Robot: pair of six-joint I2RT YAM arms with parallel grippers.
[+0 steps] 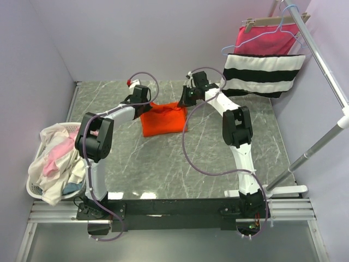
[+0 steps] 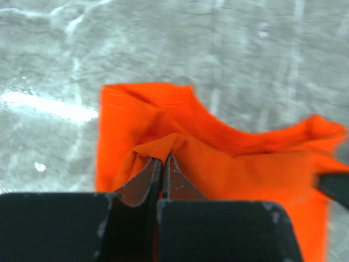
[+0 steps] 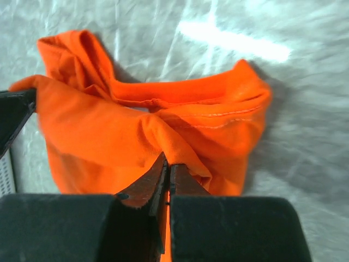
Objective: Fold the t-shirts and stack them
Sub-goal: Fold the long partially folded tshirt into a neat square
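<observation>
The bright orange-red t-shirt [image 1: 163, 120] lies partly folded on the marble table near the back centre. My left gripper [image 1: 143, 101] is shut on its far left corner, and the cloth bunches at the fingertips in the left wrist view [image 2: 164, 159]. My right gripper [image 1: 184, 99] is shut on its far right corner, with the shirt [image 3: 136, 131] pinched at the tips [image 3: 167, 164]. Both hold the top edge lifted a little. The cream-white and pale pink shirts [image 1: 54, 155] lie heaped in a basket at the left.
A white laundry basket [image 1: 34, 188] stands at the table's left edge. A pink cloth, above another with broad black and white stripes [image 1: 262, 73], hangs on a hanger from a metal rail [image 1: 322, 65] at the back right. Purple walls close in the back and sides.
</observation>
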